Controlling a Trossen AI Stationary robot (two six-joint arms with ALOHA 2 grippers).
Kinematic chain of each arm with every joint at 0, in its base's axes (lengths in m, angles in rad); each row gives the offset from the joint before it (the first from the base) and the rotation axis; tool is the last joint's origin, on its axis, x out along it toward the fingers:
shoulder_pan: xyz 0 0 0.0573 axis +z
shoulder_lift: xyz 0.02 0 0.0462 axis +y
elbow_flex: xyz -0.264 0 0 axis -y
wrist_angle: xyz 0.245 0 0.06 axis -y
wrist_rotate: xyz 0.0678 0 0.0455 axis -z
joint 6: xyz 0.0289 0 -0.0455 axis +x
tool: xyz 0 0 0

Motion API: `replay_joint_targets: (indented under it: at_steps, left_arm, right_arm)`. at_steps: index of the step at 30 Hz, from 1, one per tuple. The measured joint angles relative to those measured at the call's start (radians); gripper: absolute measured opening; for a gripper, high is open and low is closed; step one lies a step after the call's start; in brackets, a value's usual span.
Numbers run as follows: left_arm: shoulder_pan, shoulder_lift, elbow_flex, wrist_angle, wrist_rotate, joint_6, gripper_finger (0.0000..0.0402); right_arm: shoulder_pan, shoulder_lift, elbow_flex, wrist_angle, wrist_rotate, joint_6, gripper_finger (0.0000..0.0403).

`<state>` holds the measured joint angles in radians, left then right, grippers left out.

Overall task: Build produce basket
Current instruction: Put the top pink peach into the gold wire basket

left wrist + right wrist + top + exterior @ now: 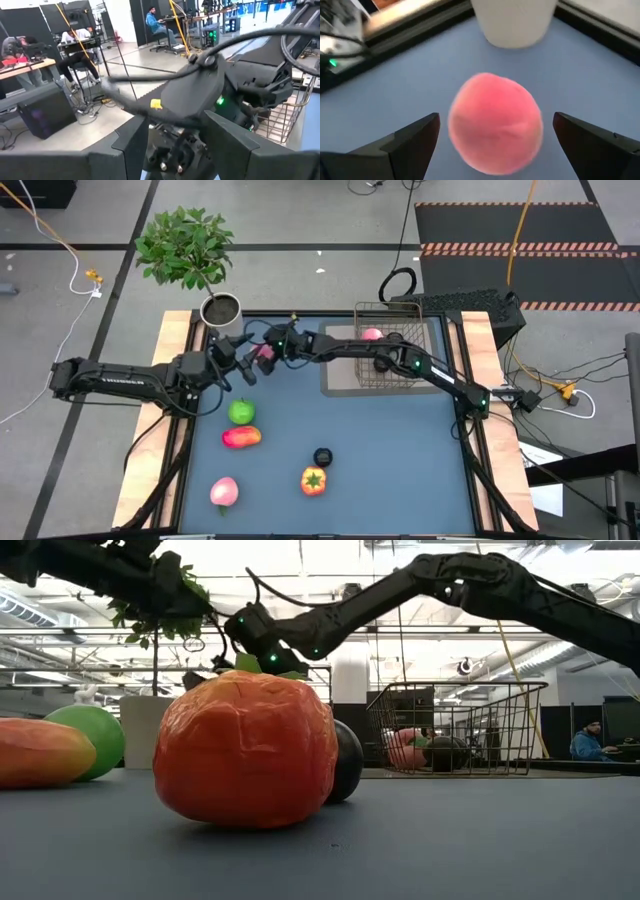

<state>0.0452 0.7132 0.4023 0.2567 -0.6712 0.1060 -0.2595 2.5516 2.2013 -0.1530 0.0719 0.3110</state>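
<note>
Both dark arms are reaching toward each other over the far left part of the desk. The left arm is stretching in from the left edge, elbow low, its pincer [232,366] pointing at the other arm's wrist, fingers [131,136] standing partly apart with nothing visible between them. The right arm is arching across from the right side, bending at the elbow and dipping its wrist, its pincer [496,131] spreading wide, both fingertips [422,129] clear on either side.

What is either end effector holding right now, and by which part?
Nothing is held. The right end effector is open, its fingers either side of the pink peach without touching it. The left end effector is open and empty.
</note>
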Motion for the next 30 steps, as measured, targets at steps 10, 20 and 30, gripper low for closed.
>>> replay_joint_targets:
  at_steps: [10, 20, 30]
  left_arm:
    - [0.0, 0.001, -0.001, 0.006, 0.017, 0.0, 0.0191]
    - [-0.002, 0.0, -0.001, -0.048, 0.019, -0.024, 0.0191]
    - [-0.002, 0.0, -0.001, -0.095, 0.049, -0.067, 0.0191]
  right_arm:
    - [0.007, 0.066, 0.0, 0.03, -0.062, -0.006, 0.0364]
    - [0.006, 0.067, 0.0, 0.096, -0.074, -0.012, 0.0289]
    - [0.023, -0.036, -0.004, -0.072, -0.028, -0.14, 0.0279]
